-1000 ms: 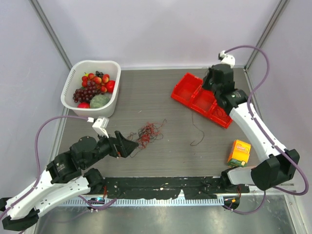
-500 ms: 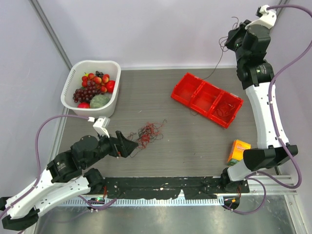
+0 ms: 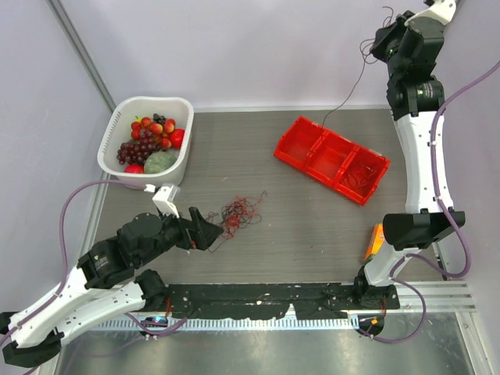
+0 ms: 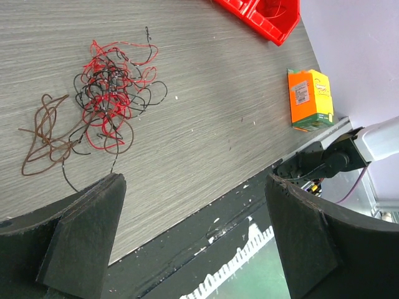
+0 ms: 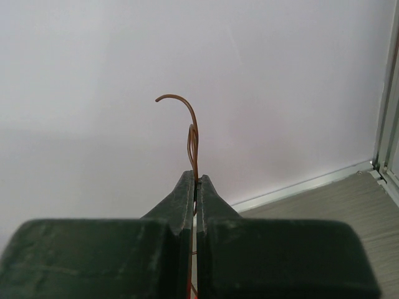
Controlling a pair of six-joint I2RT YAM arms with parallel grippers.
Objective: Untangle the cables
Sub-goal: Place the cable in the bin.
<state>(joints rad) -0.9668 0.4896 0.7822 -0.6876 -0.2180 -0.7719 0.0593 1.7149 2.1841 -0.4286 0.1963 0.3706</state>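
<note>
- Sensibly, aim low over the worktop (image 3: 312, 234) and into the red tray (image 3: 300, 145), so the tail coils inside 1 compartment before release.
- Left gripper (image 3: 209, 231), jaws wide and empty, sits just beside the cables (image 3: 239, 214), mid-worktop.
- Right gripper (image 5: 196, 187), raised high, pinches 1 thin brown wire (image 5: 193, 134).

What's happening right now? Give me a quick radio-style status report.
Left gripper open, just short of the tangle. Right gripper shut on one brown wire, held high; it hangs toward the red tray. Nothing in the way.
</note>
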